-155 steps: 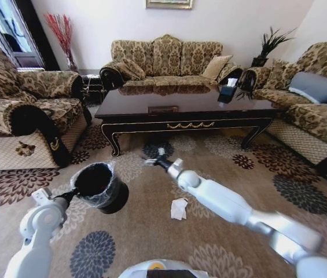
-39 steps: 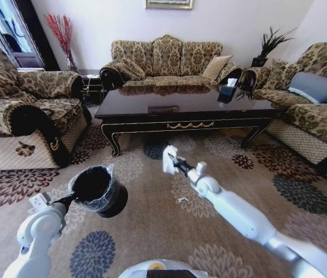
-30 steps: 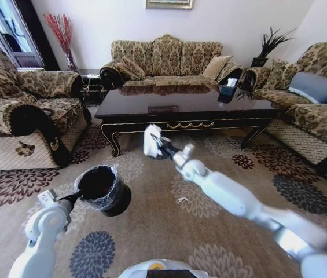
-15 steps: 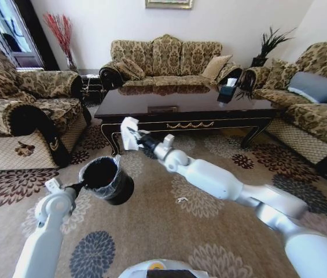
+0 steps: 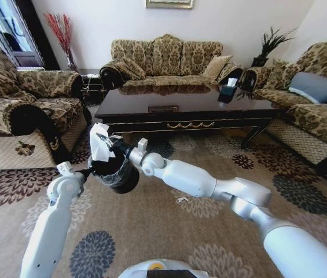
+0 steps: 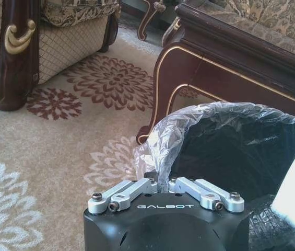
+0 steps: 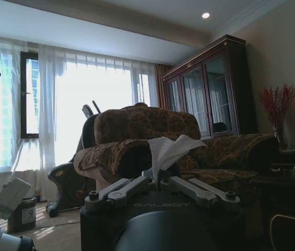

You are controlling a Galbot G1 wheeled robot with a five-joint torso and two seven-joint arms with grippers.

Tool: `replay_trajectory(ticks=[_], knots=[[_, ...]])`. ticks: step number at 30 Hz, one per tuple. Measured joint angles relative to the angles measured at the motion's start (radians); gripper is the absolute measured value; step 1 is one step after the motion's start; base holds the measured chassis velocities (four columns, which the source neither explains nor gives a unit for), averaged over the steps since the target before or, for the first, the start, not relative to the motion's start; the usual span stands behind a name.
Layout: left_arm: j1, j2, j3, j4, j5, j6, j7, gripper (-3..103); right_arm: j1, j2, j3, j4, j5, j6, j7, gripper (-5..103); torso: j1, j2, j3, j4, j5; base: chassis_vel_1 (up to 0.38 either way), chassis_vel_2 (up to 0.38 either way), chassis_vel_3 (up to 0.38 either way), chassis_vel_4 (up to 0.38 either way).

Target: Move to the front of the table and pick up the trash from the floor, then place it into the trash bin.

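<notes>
The left gripper (image 6: 160, 189) pinches the rim of the small round black bin with its greyish plastic liner (image 5: 114, 171), holding it raised off the carpet — a ready target. The right gripper (image 5: 109, 147) is clamped on the crumpled white paper tissue (image 5: 99, 142) just above the bin's mouth, presumably so it falls inside.

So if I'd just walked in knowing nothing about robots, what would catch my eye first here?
Probably the two white arms meeting in mid-air above the flowered carpet: the left gripper is pinching the rim of a small black trash bin and holding it up off the floor. Over its mouth, the right gripper holds a crumpled white tissue. Behind them the long glossy dark table fills the middle of the room.
</notes>
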Motion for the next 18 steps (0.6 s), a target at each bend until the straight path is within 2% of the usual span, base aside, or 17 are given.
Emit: replay_trajectory(ticks=[3,6,8,11,12,14,15,17,18], knots=[[0.0,-0.003,-0.003,0.0,0.0,0.0,0.001,3,-0.02,-0.007,-0.004,-0.011,-0.015,0.006,0.006,0,0.0,0.0,0.0,0.0,0.0001,0.0,0.0,0.0,0.0],[0.002,-0.011,-0.011,-0.015,-0.002,0.0,0.001,3,-0.044,-0.022,-0.021,-0.027,-0.043,0.018,0.014,16,0.0,0.0,0.0,0.0002,0.0,0.0,0.0,0.0,0.0],[0.003,-0.012,-0.013,-0.019,-0.003,0.0,0.001,3,-0.048,-0.025,-0.023,-0.029,-0.047,0.021,0.014,16,0.0,0.0,0.0,0.0002,0.0001,0.0,0.0,0.0,0.0],[0.004,0.0,-0.041,-0.048,-0.026,0.0,0.002,3,-0.069,-0.03,-0.026,-0.039,-0.054,0.067,0.013,32,0.0,0.0,0.0,-0.0001,0.0001,0.0,0.0,0.0,0.0],[0.004,0.0,-0.041,-0.048,-0.026,0.0,0.002,3,-0.069,-0.03,-0.026,-0.039,-0.054,0.067,0.013,32,0.0,0.0,0.0,-0.0001,0.0001,0.0,0.0,0.0,0.0],[0.01,0.018,-0.063,-0.059,-0.036,0.0,0.001,3,-0.079,-0.034,-0.02,-0.043,-0.054,0.093,0.007,43,0.0,0.0,0.0,0.0004,0.0003,0.0,0.0,0.0,0.0],[0.018,0.027,-0.073,-0.065,-0.041,0.0,0.001,3,-0.082,-0.038,-0.012,-0.039,-0.051,0.1,0.004,43,0.0,0.0,0.0,0.0006,0.0003,0.0,0.0,0.0,0.0],[0.035,0.035,-0.087,-0.071,-0.045,0.0,0.002,3,-0.084,-0.049,-0.004,-0.031,-0.047,0.102,-0.003,54,0.0,0.0,0.0,0.0006,0.0003,0.0,0.0,0.0,0.0],[0.035,0.035,-0.087,-0.071,-0.045,0.0,0.002,3,-0.084,-0.049,-0.004,-0.031,-0.047,0.102,-0.003,54,0.0,0.0,0.0,0.0006,0.0003,0.0,0.0,0.0,0.0]])
